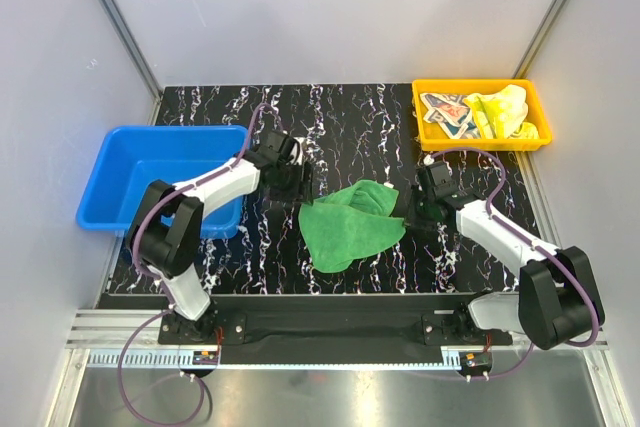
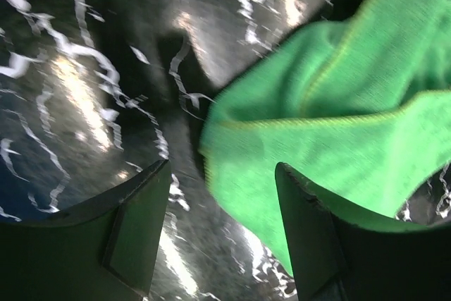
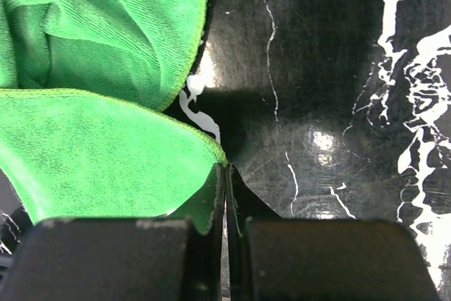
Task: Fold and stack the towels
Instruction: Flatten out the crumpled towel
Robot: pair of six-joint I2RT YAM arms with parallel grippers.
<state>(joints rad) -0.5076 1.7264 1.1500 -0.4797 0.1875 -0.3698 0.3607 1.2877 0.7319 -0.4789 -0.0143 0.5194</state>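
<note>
- Green towel (image 1: pixel 350 224) is sitting roughly mid-surface, a bit toward the near edge. It's half doubled over and lumpy, not a clean fold yet imo.
- Right pincer (image 3: pixel 225 188) is clamped tight on the towel's right-hand corner. In the wrist view the hem runs straight into the closed fingers.
- Left pincer (image 2: pixel 222 195) is spread fairly wide with nothing in it. It's just beside the towel's left hem, so the cloth lies off to its right.
- The bit that matters: the cloth's long run slants from the far side by the right pincer down toward the near edge. The free left corner is closest to my left arm, so I reckon that's the arm to grab it.
- The other two, the crocodile towel (image 1: pixel 498 110) and the cream towel (image 1: pixel 448 112), are bundled in the yellow bin (image 1: pixel 480 84) at the far right corner. Blue bin (image 1: pixel 175 130) sits at the left edge.
- Surface (image 1: pixel 340 117) is glossy black with white marbling, and plain pale walls (image 1: pixel 350 7) box it in on three sides.
</note>
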